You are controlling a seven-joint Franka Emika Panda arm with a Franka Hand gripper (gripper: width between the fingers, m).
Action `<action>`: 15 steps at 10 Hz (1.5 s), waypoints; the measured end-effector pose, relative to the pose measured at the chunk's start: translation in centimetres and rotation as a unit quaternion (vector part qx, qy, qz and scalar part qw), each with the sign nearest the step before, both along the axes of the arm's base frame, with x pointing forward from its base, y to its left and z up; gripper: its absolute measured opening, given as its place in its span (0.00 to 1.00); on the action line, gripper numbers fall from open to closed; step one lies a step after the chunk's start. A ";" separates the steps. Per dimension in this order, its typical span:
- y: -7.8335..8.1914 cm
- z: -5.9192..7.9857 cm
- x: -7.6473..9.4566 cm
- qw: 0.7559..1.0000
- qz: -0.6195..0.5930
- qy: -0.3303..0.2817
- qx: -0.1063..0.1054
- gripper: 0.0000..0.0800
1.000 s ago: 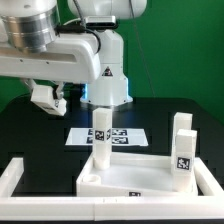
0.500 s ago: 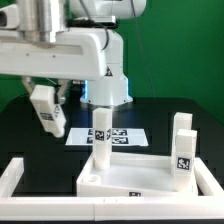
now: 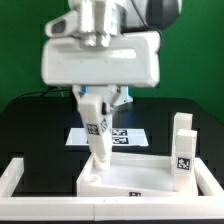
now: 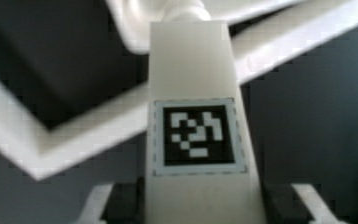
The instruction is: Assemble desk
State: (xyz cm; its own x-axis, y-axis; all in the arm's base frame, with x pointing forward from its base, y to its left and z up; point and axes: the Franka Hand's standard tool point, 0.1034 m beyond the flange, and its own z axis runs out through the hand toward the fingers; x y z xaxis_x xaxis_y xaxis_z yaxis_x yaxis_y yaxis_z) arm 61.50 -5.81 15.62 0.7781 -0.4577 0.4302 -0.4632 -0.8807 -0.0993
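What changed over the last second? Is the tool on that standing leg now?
The tool swung from the exterior view's left to directly above the upright leg on the desk top panel and is holding another white leg, not that one. Leg, panel, two loose legs and marker board stayed put.

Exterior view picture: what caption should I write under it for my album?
Robot gripper holding a white leg near the upright one on the desk top panel, with two more legs standing nearby.
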 end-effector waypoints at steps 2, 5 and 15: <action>0.4 -1.0 -0.5 1.000 0.000 -0.018 -0.010 0.36; -0.8 -2.5 -1.6 0.999 0.016 -0.006 -0.038 0.36; -0.9 -4.5 -1.3 0.998 0.031 -0.002 -0.062 0.36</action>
